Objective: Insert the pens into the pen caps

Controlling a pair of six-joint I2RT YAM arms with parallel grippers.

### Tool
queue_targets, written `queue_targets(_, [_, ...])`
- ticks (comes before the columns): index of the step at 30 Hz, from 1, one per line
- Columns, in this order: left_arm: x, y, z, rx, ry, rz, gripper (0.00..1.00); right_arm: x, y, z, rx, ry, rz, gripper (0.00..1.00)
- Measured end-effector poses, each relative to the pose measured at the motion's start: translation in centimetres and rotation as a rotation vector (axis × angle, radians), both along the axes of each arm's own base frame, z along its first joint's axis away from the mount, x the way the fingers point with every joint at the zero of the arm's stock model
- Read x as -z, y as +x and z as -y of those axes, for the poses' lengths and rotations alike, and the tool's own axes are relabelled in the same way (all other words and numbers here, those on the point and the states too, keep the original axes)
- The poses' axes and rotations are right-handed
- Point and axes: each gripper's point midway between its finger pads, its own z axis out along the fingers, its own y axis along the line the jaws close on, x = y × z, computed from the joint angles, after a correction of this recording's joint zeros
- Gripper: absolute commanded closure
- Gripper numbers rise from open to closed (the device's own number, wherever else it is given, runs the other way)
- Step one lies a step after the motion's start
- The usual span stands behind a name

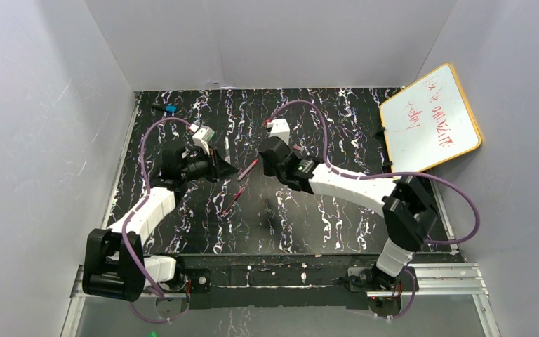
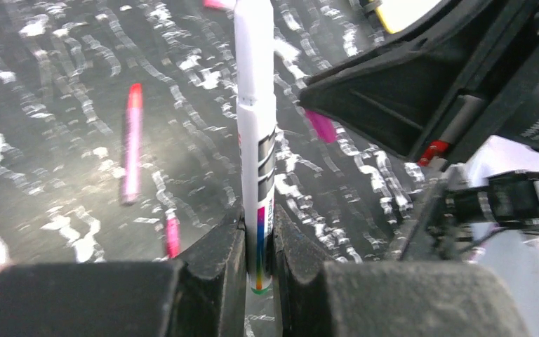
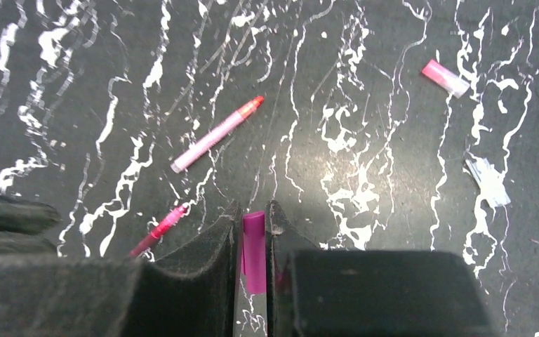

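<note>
Risk: I've got the white pen point(image 2: 255, 105) pinched near its tail end; the long free length could pivot if its tip meets the cap's rim off-centre
Second risk: the magenta cap point(image 3: 254, 256) sits deep between the pads with little showing; a hard push might slide it back or pop it out
Third risk: pen white, cap magenta; I can't tell whether they're a match
Left gripper point(image 2: 258, 235): clamped on the white pen; arm reaching forward, pen pointing out toward the back of the table
Right gripper point(image 3: 254, 225): closed round the magenta cap; arm stretched in across the mat point(image 3: 393, 246), wrist looking down on it
Gap: the two grippers are near each other mid-mat, not touching
On the mat: pink pen point(image 3: 216, 133) with the red pen point(image 3: 158, 229) near it; a pink cap point(image 3: 446, 77) well apart from both
</note>
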Motion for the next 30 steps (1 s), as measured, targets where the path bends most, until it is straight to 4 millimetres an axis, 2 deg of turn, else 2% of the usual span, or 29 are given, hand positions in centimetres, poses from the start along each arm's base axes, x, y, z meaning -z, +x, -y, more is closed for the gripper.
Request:
queue_targets(6, [-1.1, -2.8, 3.4, 0.16, -0.174, -0.032, 1.0, -3.6, 0.6, -0.1, -0.021, 0.125, 0.15, 0.83])
queue_targets(11, [-2.8, -6.3, 6.8, 0.357, -0.239, -0.022, 1.0, -8.7, 1.2, -0.6, -0.042, 0.254, 0.305, 0.83])
queue_targets(14, [-3.3, -7.4, 7.4, 0.413, -0.255, -0.022, 1.0, -12.0, 1.5, -0.9, -0.048, 0.323, 0.392, 0.84])
queue_targets(18, [-4.0, -7.7, 7.6, 0.439, -0.278, -0.012, 1.0, -15.2, 1.6, -0.8, -0.053, 0.382, 0.479, 0.84])
queue_targets(24, [-4.6, -8.1, 7.7, 0.464, -0.306, -0.009, 1.0, -17.9, 1.5, -0.7, -0.063, 0.438, 0.542, 0.86])
queue_targets(30, [-5.0, -8.4, 7.9, 0.483, -0.319, -0.002, 1.0, -18.6, 1.2, -1.3, -0.092, 0.475, 0.553, 0.87])
